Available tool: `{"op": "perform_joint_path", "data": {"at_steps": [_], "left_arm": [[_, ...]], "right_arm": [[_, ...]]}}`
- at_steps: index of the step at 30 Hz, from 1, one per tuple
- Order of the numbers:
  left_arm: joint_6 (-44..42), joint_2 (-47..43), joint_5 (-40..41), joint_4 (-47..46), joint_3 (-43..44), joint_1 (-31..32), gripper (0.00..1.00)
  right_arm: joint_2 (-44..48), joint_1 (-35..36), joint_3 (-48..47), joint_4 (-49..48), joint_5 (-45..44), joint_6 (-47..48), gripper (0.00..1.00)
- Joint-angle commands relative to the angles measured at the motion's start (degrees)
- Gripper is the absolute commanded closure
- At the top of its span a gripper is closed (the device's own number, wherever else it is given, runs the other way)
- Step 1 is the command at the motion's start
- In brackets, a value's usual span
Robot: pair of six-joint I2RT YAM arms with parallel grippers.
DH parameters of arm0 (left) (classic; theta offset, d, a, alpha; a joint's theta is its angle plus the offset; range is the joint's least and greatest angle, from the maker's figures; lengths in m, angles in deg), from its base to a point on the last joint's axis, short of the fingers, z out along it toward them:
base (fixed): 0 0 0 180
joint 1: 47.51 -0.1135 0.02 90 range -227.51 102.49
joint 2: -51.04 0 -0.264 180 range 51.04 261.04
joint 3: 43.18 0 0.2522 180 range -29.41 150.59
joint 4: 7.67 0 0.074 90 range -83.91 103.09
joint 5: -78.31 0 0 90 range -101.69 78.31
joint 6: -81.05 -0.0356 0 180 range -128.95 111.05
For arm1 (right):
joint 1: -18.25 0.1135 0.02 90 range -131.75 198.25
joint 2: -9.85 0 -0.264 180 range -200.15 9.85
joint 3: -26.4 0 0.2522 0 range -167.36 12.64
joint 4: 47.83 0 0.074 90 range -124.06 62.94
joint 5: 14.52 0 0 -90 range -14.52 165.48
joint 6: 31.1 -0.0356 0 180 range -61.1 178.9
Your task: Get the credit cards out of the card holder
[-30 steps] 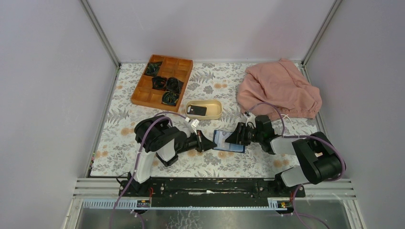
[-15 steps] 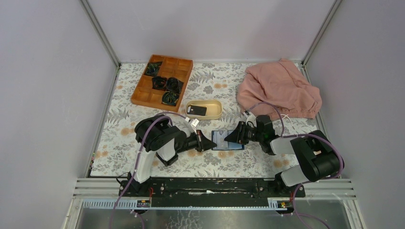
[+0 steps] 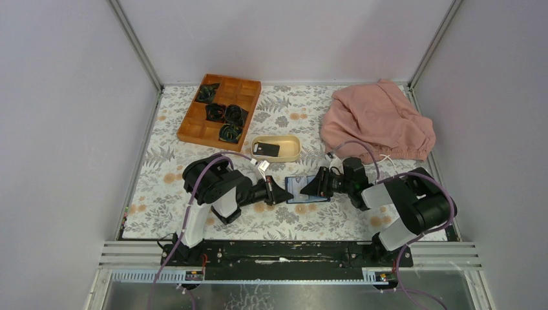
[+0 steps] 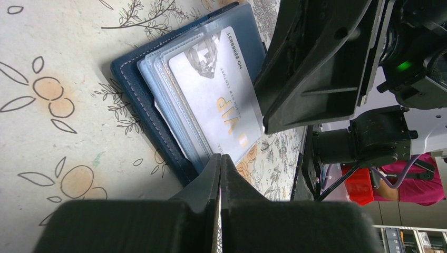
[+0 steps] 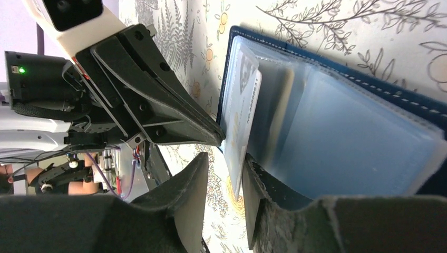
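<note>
Left pincer (image 4: 220,158) is pressed together, fingers flush, its tip touching the card holder's (image 4: 138,90) 6 o'clock edge in its own wrist view. Right pincer (image 5: 224,163) stands apart, one finger on each side of the pale card's (image 5: 240,105) free edge, with flowered cloth showing through the gap.

From above, the table (image 3: 161,161) is walled on three sides. Its bare stretches lie at 9 o'clock beside the left arm and along the 6 o'clock strip in front of the bases.

At 2 o'clock the pink cloth (image 3: 378,126) is heaped up, and its near hem comes close to the right arm's elbow.

At 11 o'clock sits the wooden tray (image 3: 201,128), with black coils (image 3: 226,116) in several compartments.

Just past centre, toward 12, the beige dish (image 3: 294,147) holds a black card (image 3: 266,150) lying flat.

Below it, at dead centre, the card holder lies open between the two pincers, which meet tip to tip from 9 and 3 o'clock, so there is little room either side.

Inside it the clear sleeves (image 5: 348,147) are fanned up, and the pale card juts beyond the sleeve edge.
</note>
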Motion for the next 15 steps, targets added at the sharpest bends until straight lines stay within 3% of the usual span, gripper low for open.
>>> {"op": "perform_joint_path", "data": {"at_steps": [1,8,15], "left_arm": [[-2.0,4.7,0.2,-1.9,0.0,0.5,1.0],[-1.9,4.9,0.4,-1.9,-0.2,0.5,1.0],[-1.6,5.2,0.6,-2.0,-0.2,0.4,1.0]], "right_arm": [[-1.0,2.2,-2.3,-3.5,1.9,-0.3,0.63],[0.2,2.7,-2.0,-2.5,1.5,-0.1,0.67],[6.4,1.9,-2.5,7.3,-1.2,4.3,0.67]]}}
